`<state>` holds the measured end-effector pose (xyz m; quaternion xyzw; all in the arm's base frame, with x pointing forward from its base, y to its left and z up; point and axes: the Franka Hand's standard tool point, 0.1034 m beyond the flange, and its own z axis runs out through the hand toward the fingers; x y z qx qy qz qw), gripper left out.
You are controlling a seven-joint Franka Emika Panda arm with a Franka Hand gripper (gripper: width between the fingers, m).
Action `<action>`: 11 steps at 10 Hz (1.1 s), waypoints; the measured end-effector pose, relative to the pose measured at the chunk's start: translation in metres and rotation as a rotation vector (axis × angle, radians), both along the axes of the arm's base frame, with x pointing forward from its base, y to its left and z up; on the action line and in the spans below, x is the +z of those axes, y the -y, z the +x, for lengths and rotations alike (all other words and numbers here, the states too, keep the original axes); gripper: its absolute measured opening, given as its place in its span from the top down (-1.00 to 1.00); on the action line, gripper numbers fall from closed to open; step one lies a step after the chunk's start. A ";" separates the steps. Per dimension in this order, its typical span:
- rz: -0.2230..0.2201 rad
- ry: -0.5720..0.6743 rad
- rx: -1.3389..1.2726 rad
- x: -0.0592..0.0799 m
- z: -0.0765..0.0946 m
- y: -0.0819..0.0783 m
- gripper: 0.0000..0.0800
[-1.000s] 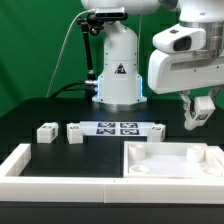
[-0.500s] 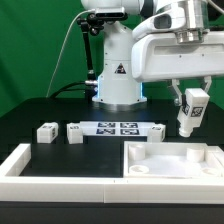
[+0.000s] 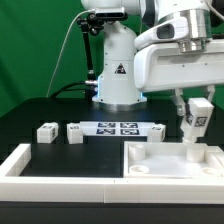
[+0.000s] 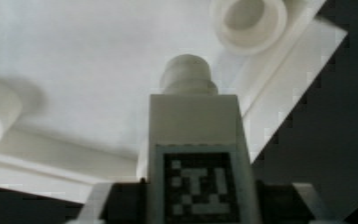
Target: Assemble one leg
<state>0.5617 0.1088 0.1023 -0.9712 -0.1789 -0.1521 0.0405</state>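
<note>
One small white plastic post-shaped leg, tagged on its side, pinched in the hand just above the large flat white tray-like piece on the black bench; risk: off-centre lowering would likely miss a round socket and jam or tip it.

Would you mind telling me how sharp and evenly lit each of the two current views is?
Exterior view: evenly lit and fairly sharp, the held leg distinct against the dark table. Wrist view: soft throughout, the leg's tag blurred at close range, and the white tray-like piece bright, its detail washed out.
</note>
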 end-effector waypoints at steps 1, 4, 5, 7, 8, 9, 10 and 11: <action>0.009 0.004 0.001 -0.006 0.013 -0.006 0.27; 0.018 0.056 -0.004 -0.009 0.029 -0.008 0.27; 0.017 0.078 -0.001 -0.009 0.030 -0.006 0.27; 0.015 0.134 -0.004 -0.013 0.028 -0.001 0.27; 0.015 0.138 -0.003 -0.011 0.029 -0.002 0.27; 0.016 0.139 -0.004 -0.010 0.032 -0.001 0.27; 0.016 0.130 -0.005 -0.008 0.035 0.000 0.27; 0.017 0.130 -0.008 -0.005 0.043 0.001 0.27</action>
